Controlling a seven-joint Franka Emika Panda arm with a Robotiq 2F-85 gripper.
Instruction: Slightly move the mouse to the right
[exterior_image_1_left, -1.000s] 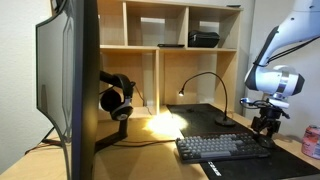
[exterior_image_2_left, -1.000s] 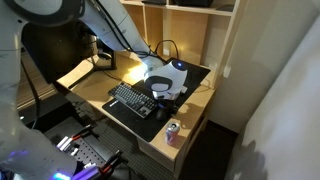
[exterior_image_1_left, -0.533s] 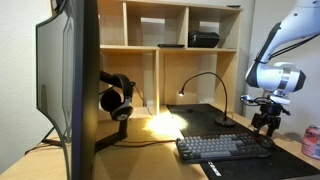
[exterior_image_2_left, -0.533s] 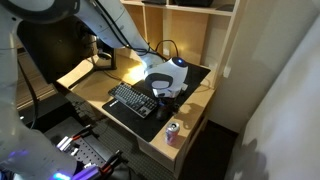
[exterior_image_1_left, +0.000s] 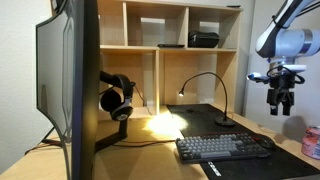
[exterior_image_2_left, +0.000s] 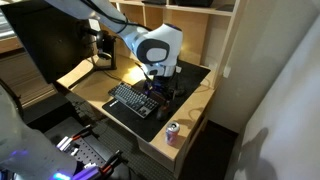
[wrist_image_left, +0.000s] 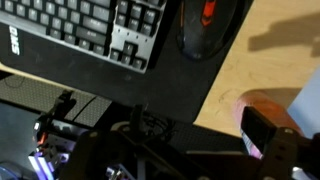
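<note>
Here's the mouse (wrist_image_left: 205, 25), top of the wrist view, right of centre: black, low and domed, with a red-orange glow at the wheel and its far end cut off by the frame. It lies flat on the dark mat (wrist_image_left: 150, 85), just beside the keyboard (wrist_image_left: 90, 30).

Warm desk lamp (exterior_image_1_left: 203, 88) glow; wrist view blurred.

My gripper (exterior_image_1_left: 281, 108) hangs above the desk (wrist_image_left: 240, 60), where the mouse (wrist_image_left: 205, 25) lies on the mat (wrist_image_left: 170, 85) just beside the keyboard (wrist_image_left: 90, 30), the can (wrist_image_left: 265, 108) apart off the mat.
</note>
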